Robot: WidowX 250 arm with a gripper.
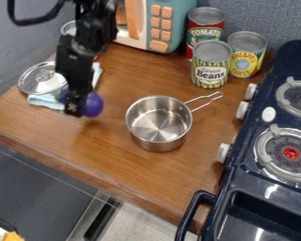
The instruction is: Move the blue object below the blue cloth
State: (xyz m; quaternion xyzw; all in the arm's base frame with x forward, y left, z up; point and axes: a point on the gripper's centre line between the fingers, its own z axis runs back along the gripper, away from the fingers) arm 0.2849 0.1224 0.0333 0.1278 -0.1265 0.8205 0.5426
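The black gripper (76,104) hangs over the left part of the wooden counter, shut on the blue object (92,105). This object is round and purplish blue, and it bulges out on both sides of the dark fingers, mostly to the right. Just left of the gripper lies the light blue cloth (47,101), crumpled, with part of it behind the arm. A shiny steel pot lid rests on the cloth's left edge.
A steel saucepan (158,123) stands mid-counter, its handle toward the upper right. Several cans, including a green beans can (210,66), and a toy microwave (169,23) stand at the back. The dark blue stove (272,124) borders the right side; the counter's front edge (71,164) slants below.
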